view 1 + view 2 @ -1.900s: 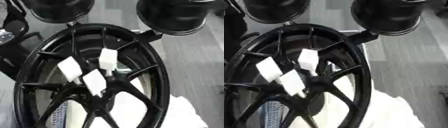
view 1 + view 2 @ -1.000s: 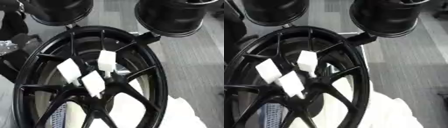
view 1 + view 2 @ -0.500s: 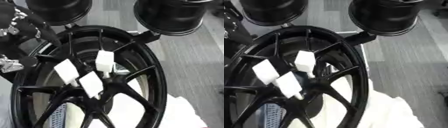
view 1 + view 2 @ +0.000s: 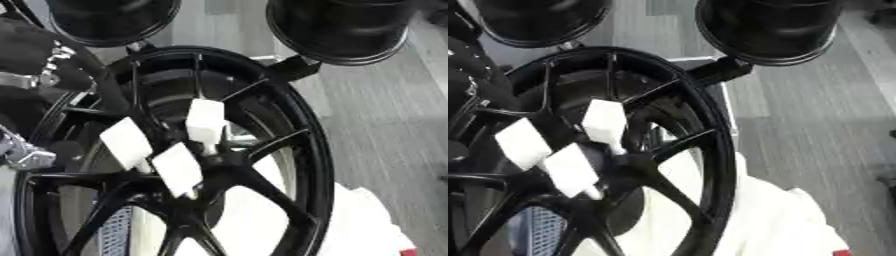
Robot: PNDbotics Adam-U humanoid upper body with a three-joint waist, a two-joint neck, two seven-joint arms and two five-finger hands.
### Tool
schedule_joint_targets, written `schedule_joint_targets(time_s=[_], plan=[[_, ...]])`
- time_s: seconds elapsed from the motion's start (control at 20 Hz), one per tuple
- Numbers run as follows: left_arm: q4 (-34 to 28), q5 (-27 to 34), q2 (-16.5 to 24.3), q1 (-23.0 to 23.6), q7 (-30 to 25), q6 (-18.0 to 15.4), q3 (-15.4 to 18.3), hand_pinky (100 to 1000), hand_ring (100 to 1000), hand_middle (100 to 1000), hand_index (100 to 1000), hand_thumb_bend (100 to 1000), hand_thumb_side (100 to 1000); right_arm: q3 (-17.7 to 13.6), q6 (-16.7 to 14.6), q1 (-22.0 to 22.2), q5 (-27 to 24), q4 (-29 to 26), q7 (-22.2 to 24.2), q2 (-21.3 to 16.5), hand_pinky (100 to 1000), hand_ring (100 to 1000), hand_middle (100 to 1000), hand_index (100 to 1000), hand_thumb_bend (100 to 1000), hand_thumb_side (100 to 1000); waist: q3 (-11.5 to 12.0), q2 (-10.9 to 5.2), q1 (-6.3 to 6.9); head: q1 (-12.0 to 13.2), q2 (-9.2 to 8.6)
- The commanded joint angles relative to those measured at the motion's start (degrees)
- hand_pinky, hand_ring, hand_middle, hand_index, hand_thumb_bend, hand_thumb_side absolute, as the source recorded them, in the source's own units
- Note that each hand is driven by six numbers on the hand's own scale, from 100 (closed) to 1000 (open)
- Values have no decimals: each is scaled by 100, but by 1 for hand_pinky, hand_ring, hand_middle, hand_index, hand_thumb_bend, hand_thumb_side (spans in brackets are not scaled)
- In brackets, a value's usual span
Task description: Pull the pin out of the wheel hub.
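Pins: three white, blocky pins stand out of the centre of the wheel hub (image 4: 219, 165); the upper pin (image 4: 206, 121) is tallest, the left pin (image 4: 126, 143) and the lower pin (image 4: 178, 169) lean out beside it.
Pin texture: matte white with flat faces and squared edges, which should give fingers a plain surface to pinch.
Wheel: glossy black, thin spokes fanning from the hub to a wide round rim (image 4: 317, 145), open gaps between the spokes.
Left hand: the left hand (image 4: 48, 62) shows at the view's left edge over the rim, black with silver parts, apart from the pins; whether its fingers are spread or curled I cannot tell.
Right hand: in neither view.
Doing it well: I judge the reach should clear the spokes, pinch one pin across its flat sides, then draw straight along its axis.
Surroundings: two more black wheels (image 4: 343, 27) above, grey floor (image 4: 385, 110), white cloth (image 4: 772, 220) under the rim at lower right.
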Motion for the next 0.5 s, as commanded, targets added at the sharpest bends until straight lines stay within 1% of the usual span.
schedule_joint_targets(time_s=[0.05,0.1,0.15,0.25,0.3,0.5], plan=[[-54,-70,76,-95,6,164,-22,894,853,752,906,218,527,-12,3,-30,38,-103,12,-49,752,592,524,684,100,597,-7,-77,5,-25,-77],[-54,-59,66,-98,-11,201,-45,895,854,746,910,224,562,-11,7,-32,38,-103,13,-44,752,593,525,684,100,598,-9,-72,7,-29,-81],[-54,-40,57,-104,-40,233,-65,897,856,745,912,255,591,-9,9,-35,37,-103,16,-41,752,593,525,684,100,598,-11,-68,9,-30,-84],[-54,-26,38,-121,-103,273,-83,898,857,744,914,290,636,-10,18,-39,37,-103,18,-32,753,593,525,684,100,599,-9,-59,15,-37,-90],[-54,-35,28,-129,-121,289,-82,899,858,744,913,300,646,-9,22,-41,37,-103,19,-28,753,593,525,684,100,599,-7,-55,17,-42,-93],[-54,-112,-20,-137,-94,399,-90,900,863,771,919,306,631,-6,32,-54,33,-103,28,-10,753,593,525,684,100,600,-15,-41,23,-55,-124]])
